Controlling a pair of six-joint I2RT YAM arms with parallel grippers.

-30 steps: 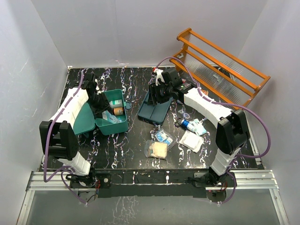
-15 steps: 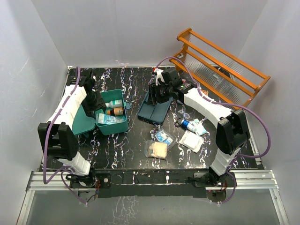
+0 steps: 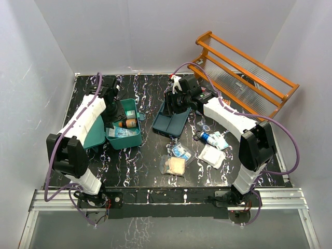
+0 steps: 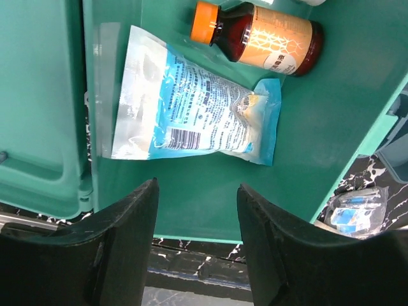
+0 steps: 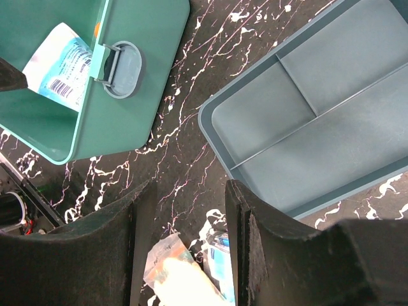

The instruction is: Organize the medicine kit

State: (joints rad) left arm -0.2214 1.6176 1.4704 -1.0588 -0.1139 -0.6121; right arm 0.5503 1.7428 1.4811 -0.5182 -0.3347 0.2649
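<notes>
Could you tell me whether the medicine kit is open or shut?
Open: medicine kit lid lies back; bottle and packet show inside.

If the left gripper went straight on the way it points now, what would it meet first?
Most likely the blue-and-white pouch in the open medicine kit. The left gripper points into the box, fingers apart and empty. Depth is unclear, so it might only clip the pouch's edge.

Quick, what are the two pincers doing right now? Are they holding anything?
Left pincer: open, holding nothing, over the medicine kit.
Right pincer: open, holding nothing, over the table.
</notes>
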